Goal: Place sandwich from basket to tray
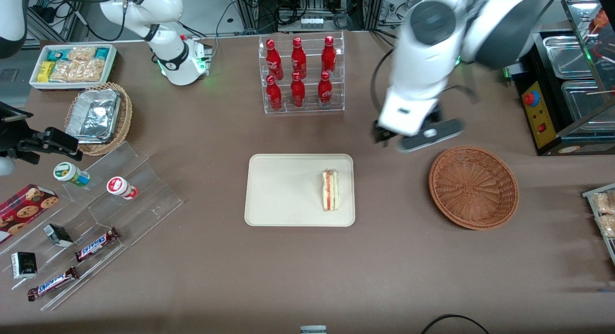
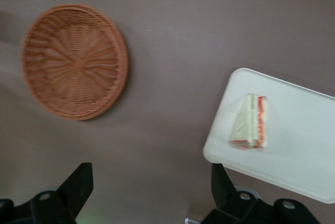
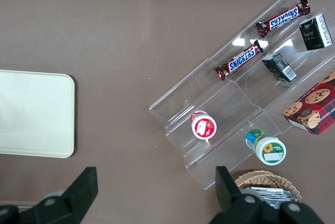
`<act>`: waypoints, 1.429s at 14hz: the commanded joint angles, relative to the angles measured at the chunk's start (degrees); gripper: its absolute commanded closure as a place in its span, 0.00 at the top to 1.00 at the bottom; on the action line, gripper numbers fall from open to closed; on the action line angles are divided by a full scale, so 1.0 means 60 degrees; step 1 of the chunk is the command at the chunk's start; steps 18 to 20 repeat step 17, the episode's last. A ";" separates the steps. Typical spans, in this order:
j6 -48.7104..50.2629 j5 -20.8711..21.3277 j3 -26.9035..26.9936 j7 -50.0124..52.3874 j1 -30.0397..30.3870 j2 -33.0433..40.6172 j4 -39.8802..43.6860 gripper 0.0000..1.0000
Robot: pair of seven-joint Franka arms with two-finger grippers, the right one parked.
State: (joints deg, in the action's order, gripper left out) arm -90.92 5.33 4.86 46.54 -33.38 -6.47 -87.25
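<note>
The sandwich [image 1: 330,190] lies on its side on the cream tray [image 1: 283,190], near the tray's edge facing the basket [image 1: 473,187], which sits apart on the brown desk [image 1: 307,266], while the gripper [image 1: 391,141] hangs above bare desk between them, toward twelve o'clock, fingers [image 2: 78,185] released and spread wide.

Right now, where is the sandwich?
The sandwich lies on the tray, at the tray's end nearest the empty basket. The gripper hangs open above the table between basket and tray.

Robot lab, mock snack shop table [image 1: 202,132], cola bottles [image 1: 299,72], cables
</note>
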 commanded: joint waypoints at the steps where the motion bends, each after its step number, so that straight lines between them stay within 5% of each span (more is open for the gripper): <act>1: 0.0490 -0.0083 -0.0049 -0.0534 0.0667 0.0784 -0.0472 1.00; 8: 0.0884 -0.0491 -0.0107 -0.4088 0.3682 0.2439 -0.1410 1.00; 14: 0.1677 -0.0931 -0.0588 -0.6744 0.5838 0.2647 -0.1222 1.00; 20: 0.1619 -0.1093 -0.0971 -0.6629 0.5929 0.2442 -0.1147 1.00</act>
